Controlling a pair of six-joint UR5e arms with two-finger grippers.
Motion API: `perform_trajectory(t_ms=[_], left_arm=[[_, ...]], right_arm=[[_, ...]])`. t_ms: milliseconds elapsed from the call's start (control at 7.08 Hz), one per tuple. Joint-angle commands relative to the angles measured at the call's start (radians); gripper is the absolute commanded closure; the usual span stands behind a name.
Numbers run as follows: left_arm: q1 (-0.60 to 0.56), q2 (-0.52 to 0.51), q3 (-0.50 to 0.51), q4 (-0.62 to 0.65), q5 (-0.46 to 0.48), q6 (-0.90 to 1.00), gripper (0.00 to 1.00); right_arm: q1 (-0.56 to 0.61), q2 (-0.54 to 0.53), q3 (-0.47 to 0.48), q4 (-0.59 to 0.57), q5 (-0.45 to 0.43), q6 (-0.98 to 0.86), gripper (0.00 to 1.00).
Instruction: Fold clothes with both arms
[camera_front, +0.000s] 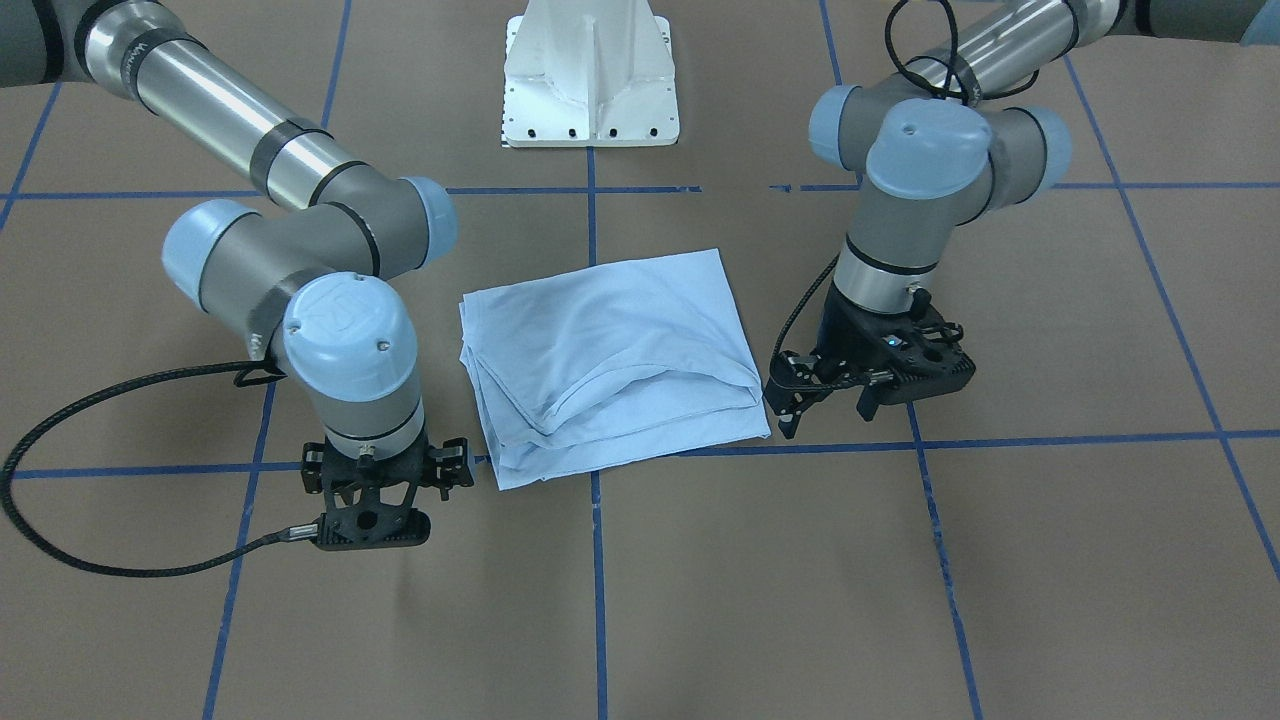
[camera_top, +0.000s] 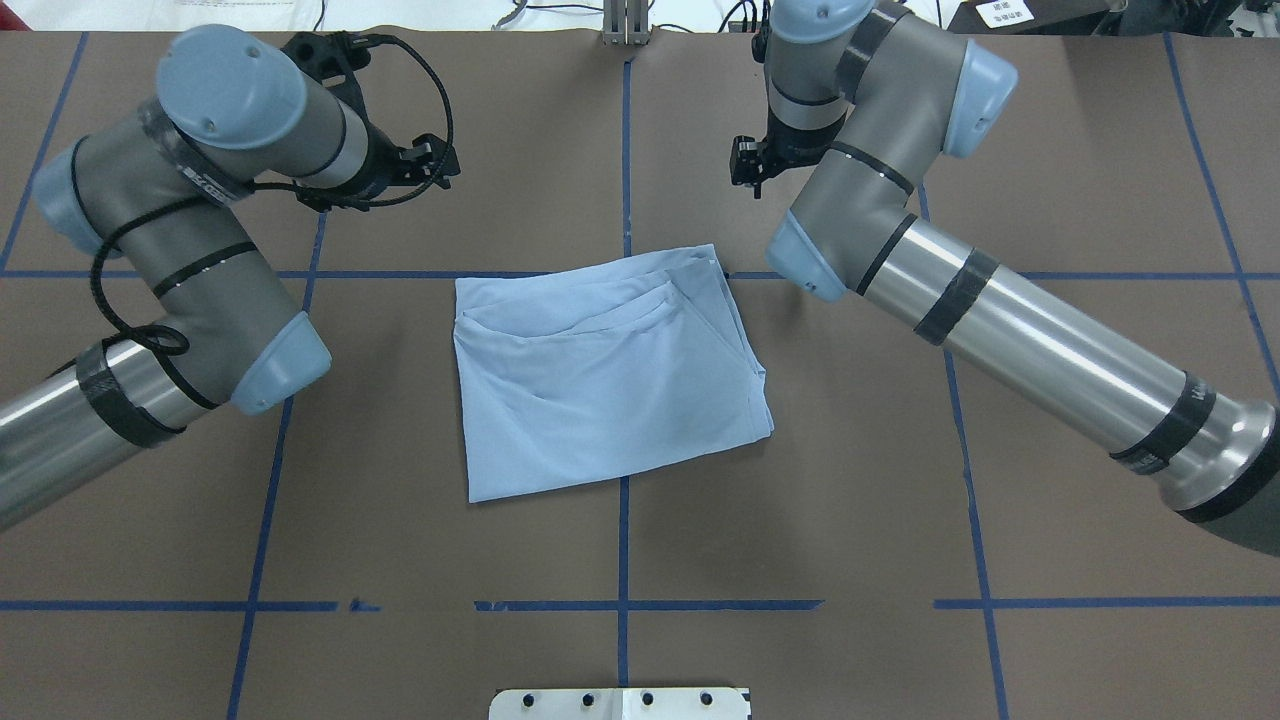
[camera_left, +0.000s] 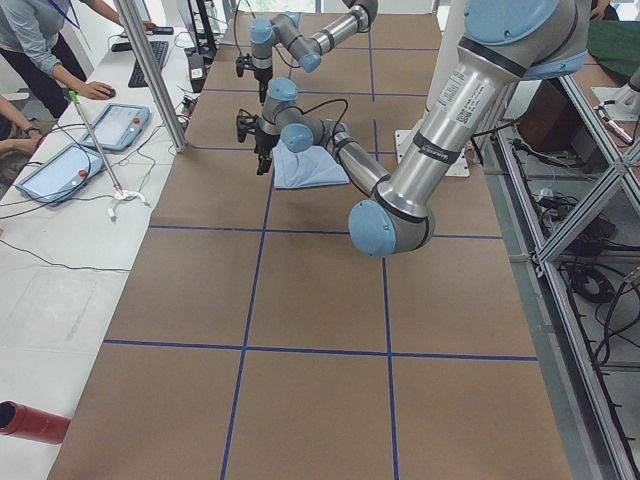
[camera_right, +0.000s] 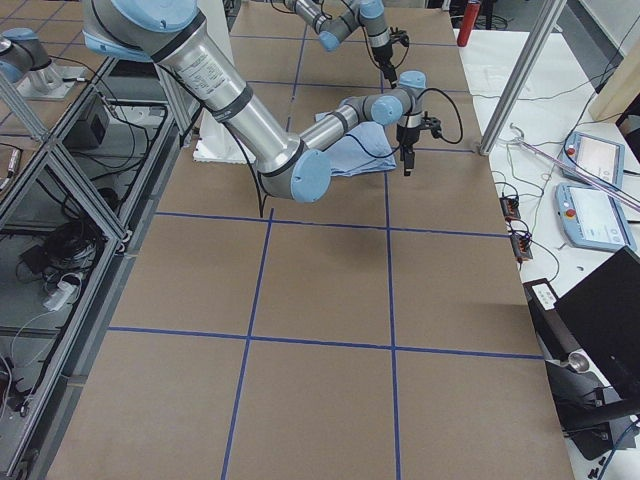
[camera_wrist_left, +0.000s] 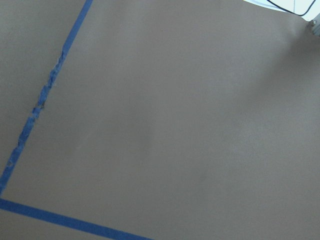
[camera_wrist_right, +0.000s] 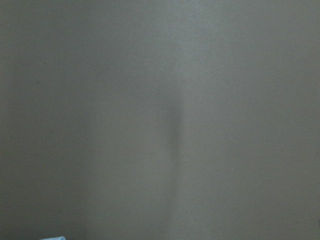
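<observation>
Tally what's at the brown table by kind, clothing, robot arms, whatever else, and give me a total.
Folded light blue T-shirt: 1
Robot arms: 2 (left arm, right arm)
White pedestal base: 1
Total: 4

The table (camera_top: 850, 480) has a brown top, divided into squares by blue tape (camera_top: 622, 560). An aluminium frame (camera_left: 555, 305) borders one long side. A white bench (camera_left: 60, 270) along the other carries two tablets (camera_left: 58, 172) and a keyboard (camera_left: 155, 55).

The light blue T-shirt (camera_top: 600, 400) lies folded in a layered rectangle between left arm (camera_top: 200, 260) and right arm (camera_top: 1000, 310).
</observation>
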Motion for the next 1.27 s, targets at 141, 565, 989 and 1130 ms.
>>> perform_trajectory(t_ms=[141,565,989,1130], left_arm=[[-0.296,0.14,-0.023,0.013,-0.188,0.468,0.0],[-0.595,0.206,-0.014,0.198,-0.267,1.08,0.0],[-0.731,0.367,-0.008,0.226,-0.351,1.512,0.0],[-0.731,0.437,-0.025,0.214,-0.354,1.522,0.0]], right_arm=[[0.242,-0.199,0.143,0.003,0.204,-0.297,0.0],[0.532,-0.478,0.189,-0.002,0.37,-0.783,0.0],[0.756,-0.703,0.232,-0.059,0.433,-1.182,0.0],[0.77,-0.73,0.249,-0.101,0.433,-1.202,0.0]])
